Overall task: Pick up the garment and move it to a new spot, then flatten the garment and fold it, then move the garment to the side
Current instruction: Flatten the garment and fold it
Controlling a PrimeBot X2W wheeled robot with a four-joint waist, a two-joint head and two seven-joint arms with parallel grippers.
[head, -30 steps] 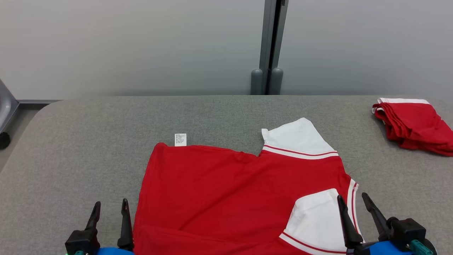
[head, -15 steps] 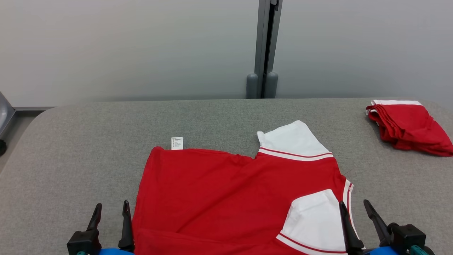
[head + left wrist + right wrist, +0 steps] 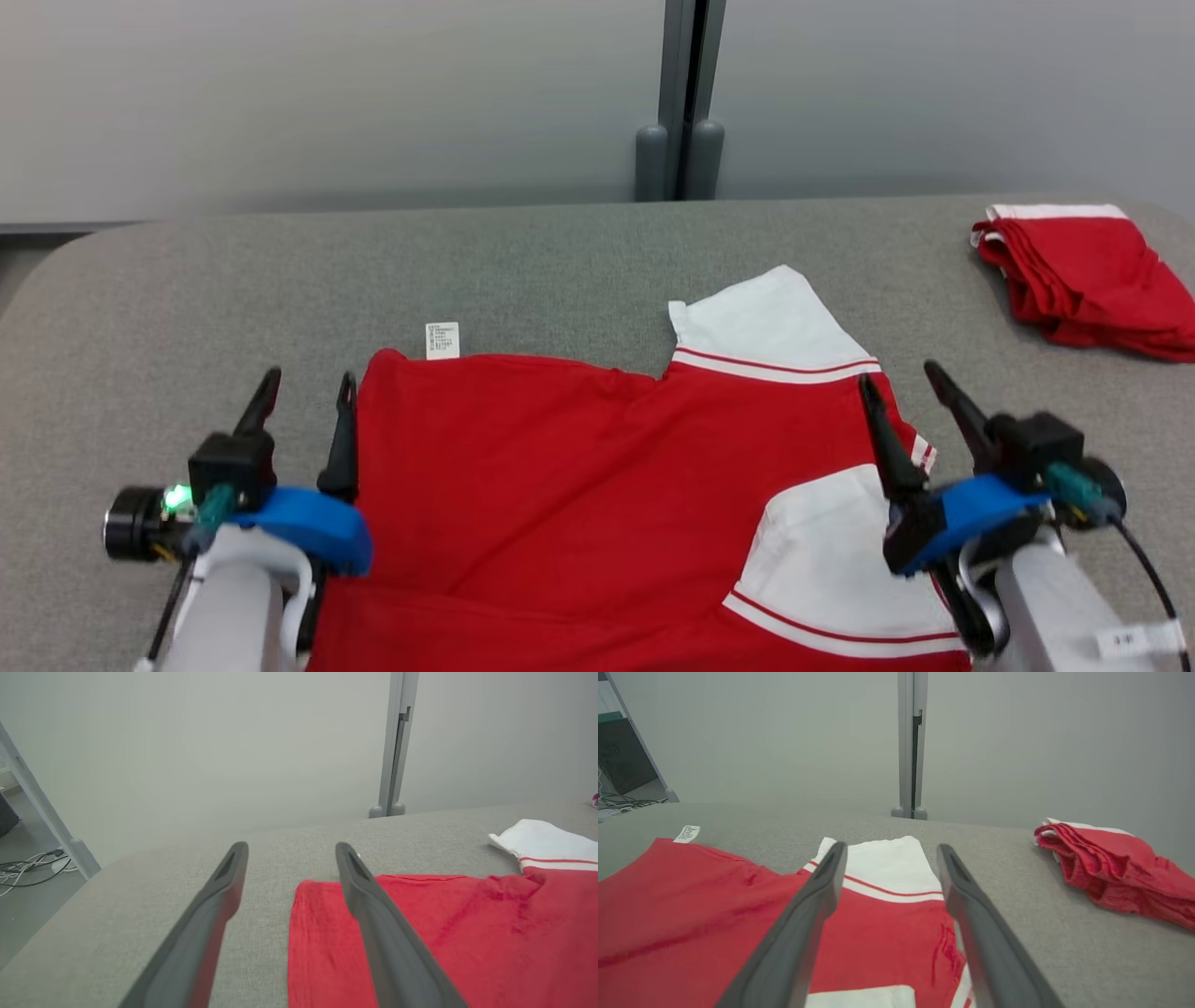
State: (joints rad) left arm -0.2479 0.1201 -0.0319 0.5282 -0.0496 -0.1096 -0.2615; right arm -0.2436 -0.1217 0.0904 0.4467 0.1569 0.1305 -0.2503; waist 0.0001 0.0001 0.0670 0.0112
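Red knit shirt point(image 3: 579, 504), white sleeves with red-striped cuffs, spread on the grey felt-like table point(image 3: 187, 299), near edge. Small white tag point(image 3: 442, 340) at its far left corner. Left gripper point(image 3: 309, 376) apart, empty, straddling the shirt's left edge; right gripper point(image 3: 899, 372) apart, empty, above its right side. Folded red pile point(image 3: 1083, 275) far right.

Grey felt-like tabletop point(image 3: 560, 252) spans lower frame. Plain pale grey wall panels point(image 3: 327, 93) behind. Grey vertical metal post point(image 3: 679, 84) with two rounded feet, upper centre. Left wrist view, far left: grey floor point(image 3: 23, 905), loose cables point(image 3: 28, 865). Even soft light.
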